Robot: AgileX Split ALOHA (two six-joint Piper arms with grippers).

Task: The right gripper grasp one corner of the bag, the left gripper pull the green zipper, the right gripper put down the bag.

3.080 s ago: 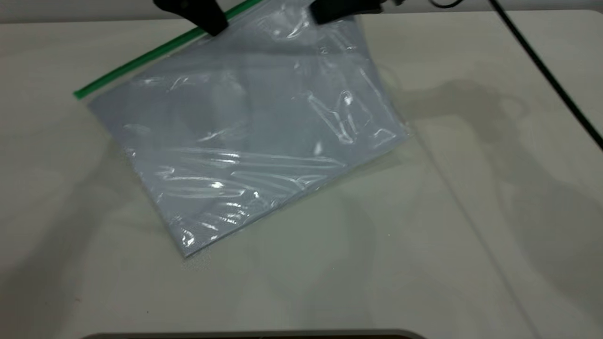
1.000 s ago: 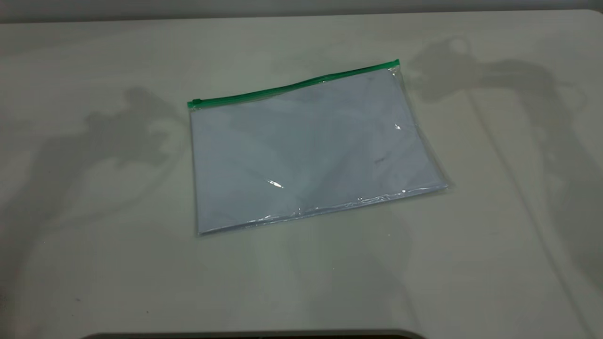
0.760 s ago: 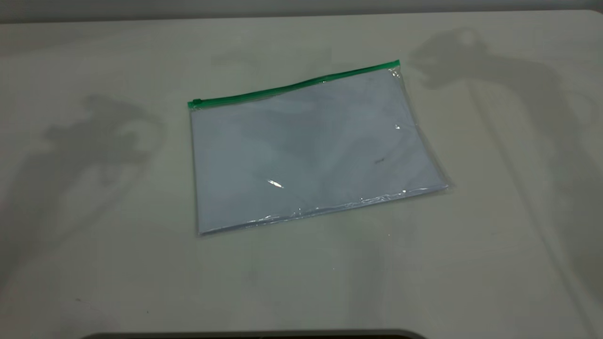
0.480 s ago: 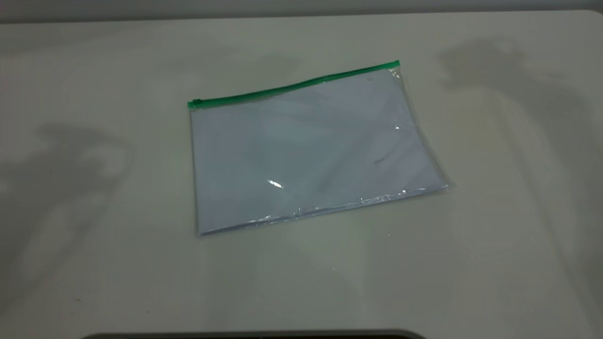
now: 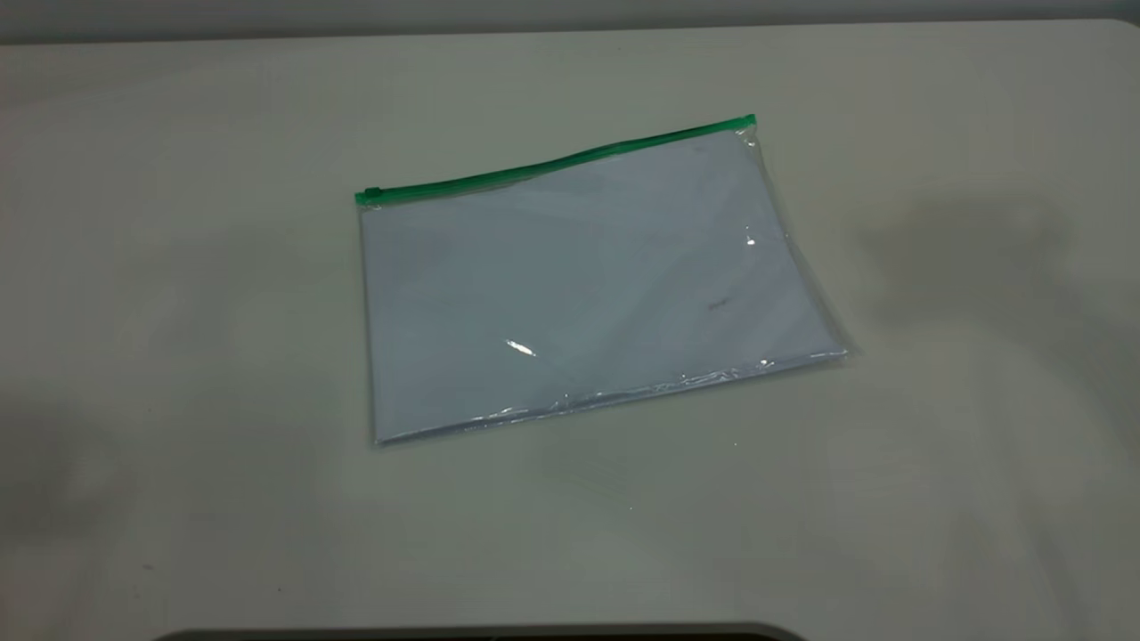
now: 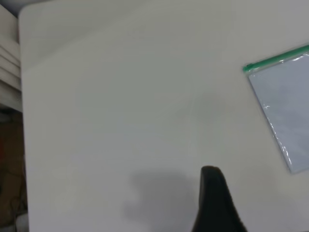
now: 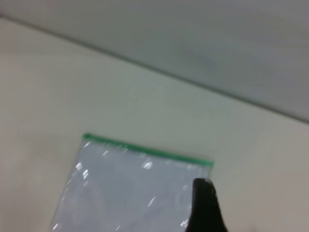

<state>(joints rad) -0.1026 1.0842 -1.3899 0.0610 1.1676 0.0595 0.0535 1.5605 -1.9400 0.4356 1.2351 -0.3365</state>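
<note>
One bag (image 5: pixel 588 285), green zipper (image 5: pixel 552 165) unmarked, lies flat on table (image 5: pixel 178 312).

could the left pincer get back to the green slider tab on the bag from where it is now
Probably yes. The small green slider tab sits exposed at the flat clear plastic bag's left corner, and only bare white table lies between it and the left pincer.

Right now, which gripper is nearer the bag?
Right, it seems. The right gripper hangs high above the table, well away from the bag's green zipper. The left gripper is off to the bag's side, with bare table between them.
</note>
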